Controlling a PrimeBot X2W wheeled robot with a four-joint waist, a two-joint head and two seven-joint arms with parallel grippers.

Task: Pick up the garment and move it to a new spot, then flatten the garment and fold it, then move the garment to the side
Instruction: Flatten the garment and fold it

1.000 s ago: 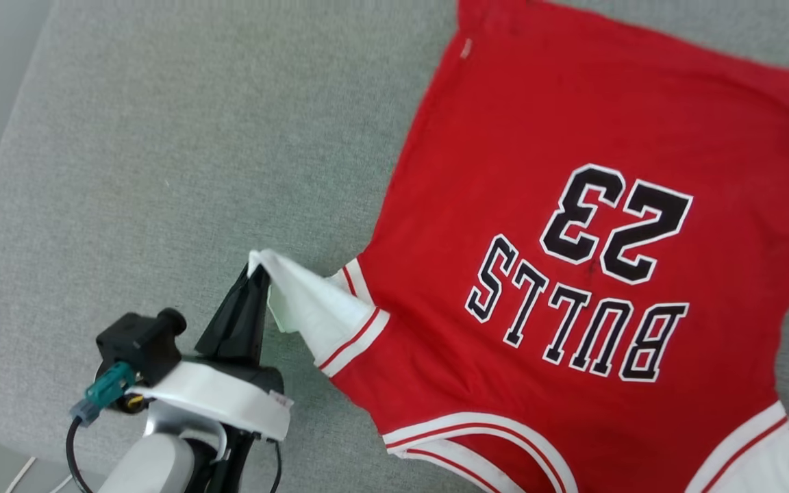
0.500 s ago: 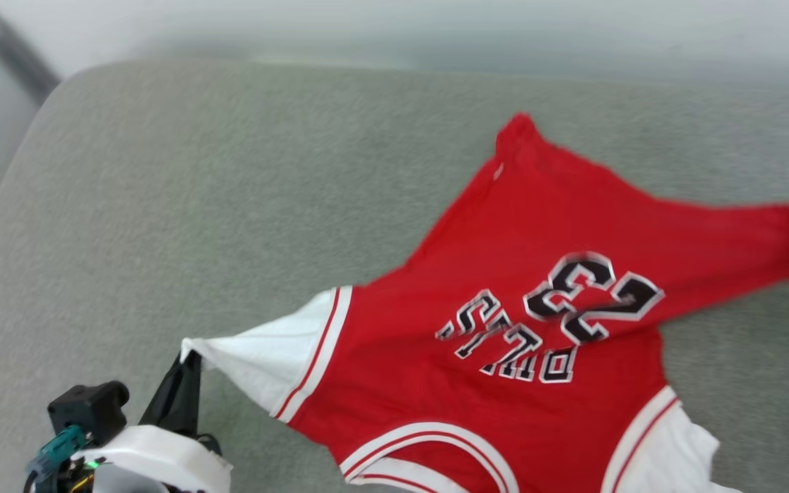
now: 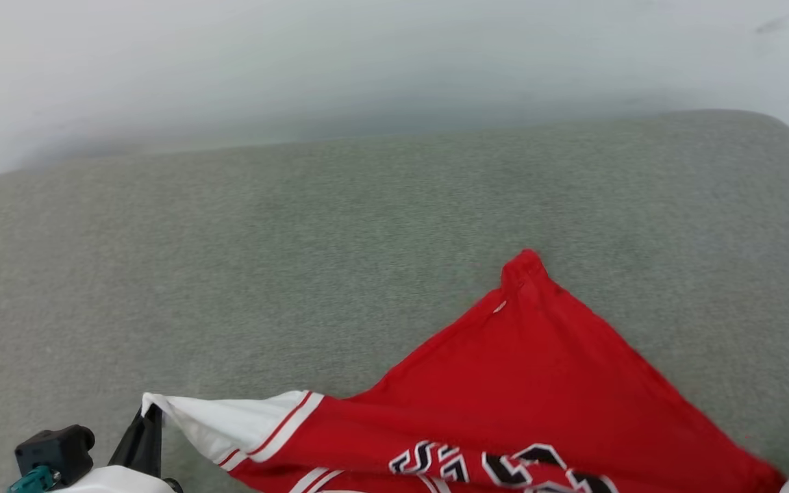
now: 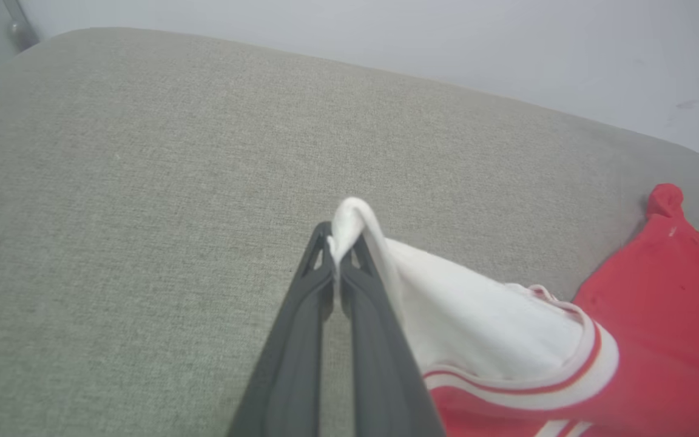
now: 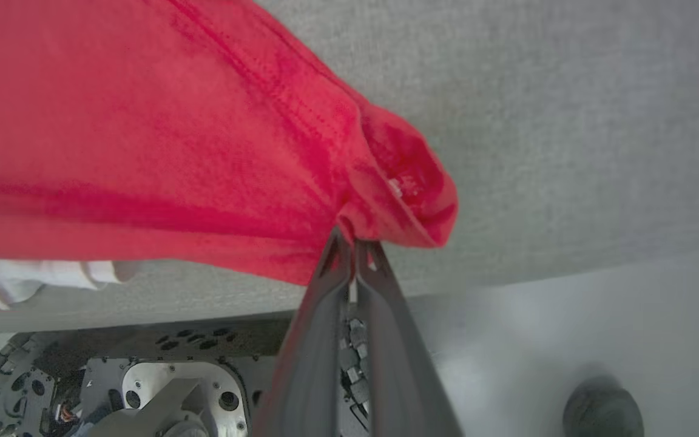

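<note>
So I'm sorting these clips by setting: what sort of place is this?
Probably an indoor room, home-like or a test lab; I can't tell which. Clues: the wide grey upholstered cushion under the red jersey, like a sofa seat or bed, the plain pale wall behind it, and the smooth pale floor.

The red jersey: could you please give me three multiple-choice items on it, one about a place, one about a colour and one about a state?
1. Which part of the jersey does the left pincer grip?
A. the white sleeve tip
B. the black lettering
C. the neck trim

2. What colour is the cushion under it?
A. blue
B. grey-green
C. brown

3. How is the right pincer?
A. open, holding nothing
B. shut on nothing
C. shut on a red corner of the jersey

Answers:
1 A: white fabric pokes out of its closed tips.
2 B: grey-green weave shows beside the cloth.
3 C: red fabric bunches at its closed tips.
</note>
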